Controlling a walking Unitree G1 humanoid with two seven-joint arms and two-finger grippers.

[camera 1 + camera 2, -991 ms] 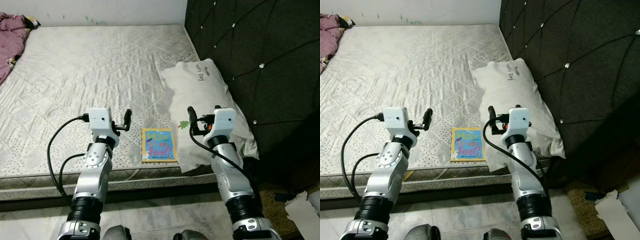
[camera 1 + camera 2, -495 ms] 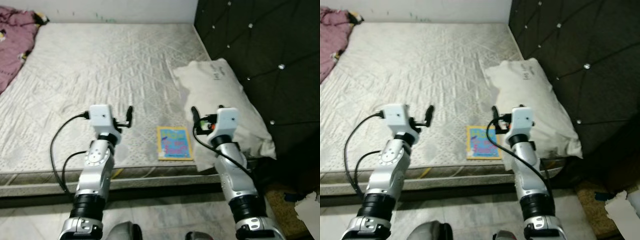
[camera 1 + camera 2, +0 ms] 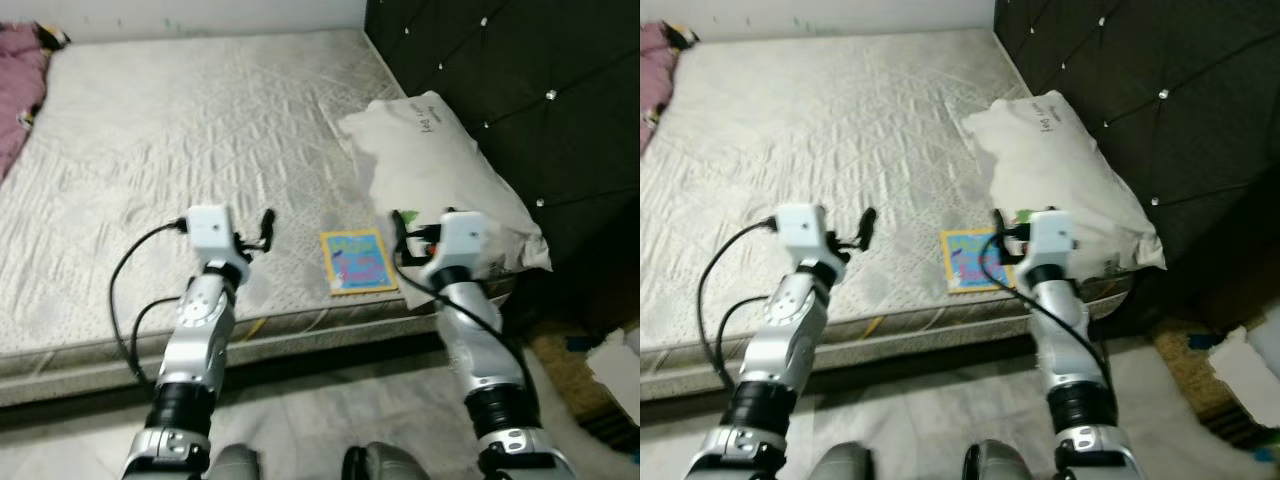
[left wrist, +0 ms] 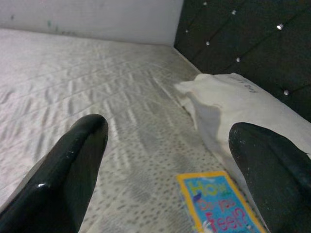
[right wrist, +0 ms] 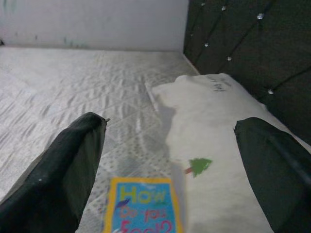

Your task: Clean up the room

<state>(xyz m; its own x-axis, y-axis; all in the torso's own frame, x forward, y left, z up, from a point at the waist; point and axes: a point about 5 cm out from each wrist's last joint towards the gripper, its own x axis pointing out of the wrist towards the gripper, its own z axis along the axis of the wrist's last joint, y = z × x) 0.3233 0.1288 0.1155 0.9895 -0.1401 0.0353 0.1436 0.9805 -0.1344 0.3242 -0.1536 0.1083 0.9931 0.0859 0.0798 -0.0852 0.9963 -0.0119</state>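
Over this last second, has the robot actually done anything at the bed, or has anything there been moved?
Nothing was picked up or let go. The whole picture has shifted and tilted, so the head camera moved, not the things. The book still lies flat near the mattress edge beside the white pillow. The left gripper and right gripper still hover open and empty on either side of the book.
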